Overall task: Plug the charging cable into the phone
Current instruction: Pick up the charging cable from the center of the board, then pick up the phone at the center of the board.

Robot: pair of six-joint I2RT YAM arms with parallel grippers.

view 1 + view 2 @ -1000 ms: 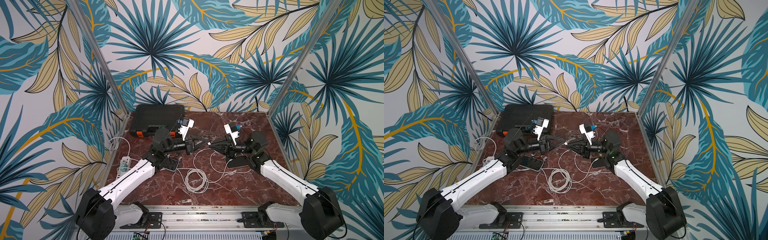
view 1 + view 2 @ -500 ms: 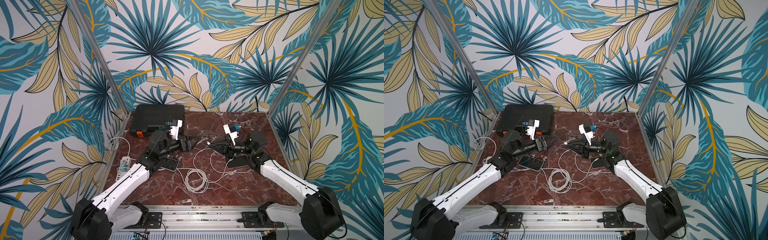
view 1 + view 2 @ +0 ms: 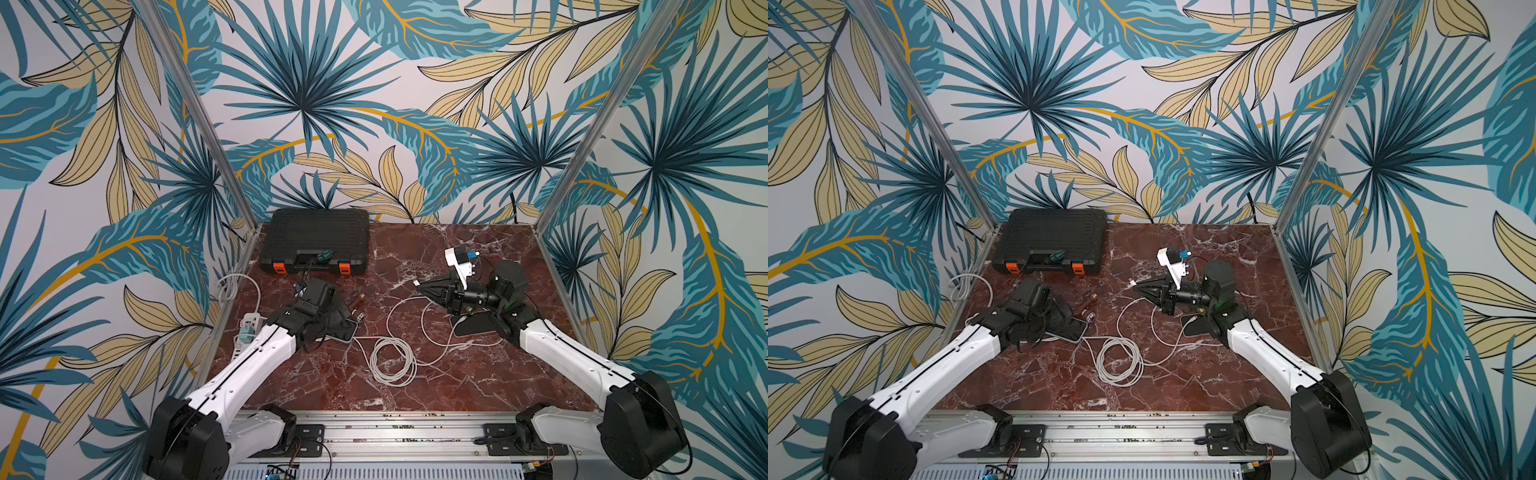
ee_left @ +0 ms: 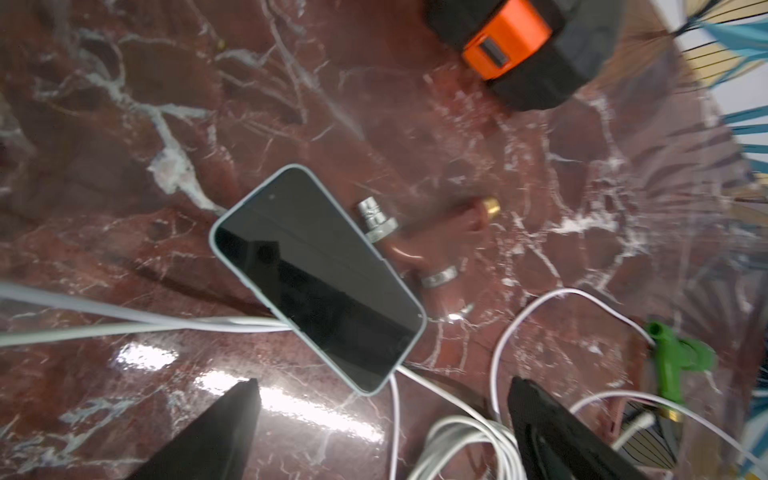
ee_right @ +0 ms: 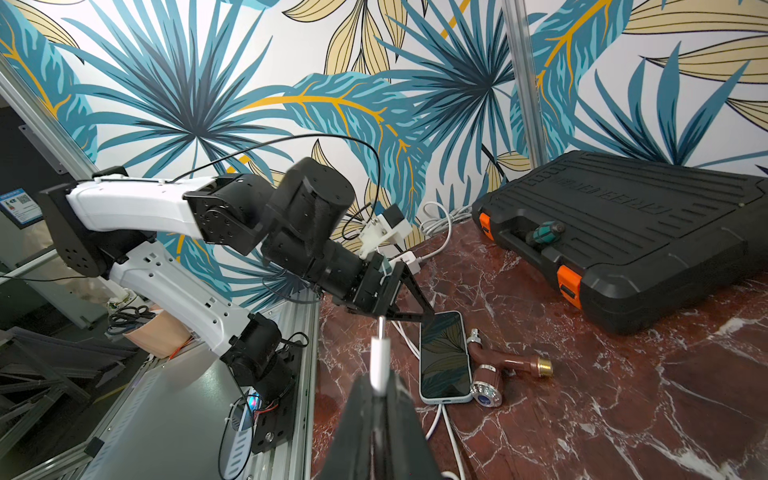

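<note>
Since a second ago the left fingers (image 4: 216, 436) have been drawn back from the right arm, lowered over the black-screened, pale-rimmed smartphone (image 4: 316, 274) and spread wide, nothing held. The phone is laid flat, screen up, on the red-brown marble desk (image 3: 457, 374), partly over the white charging cable (image 3: 392, 361). The cable's white plug (image 5: 380, 357) is pinched in the closed right fingers (image 5: 353, 436), raised, well apart from the phone. A brown brass-tipped pipe fitting (image 4: 436, 232) is seen just beside the phone, a black orange-latched tool case (image 3: 316, 241) behind.
</note>
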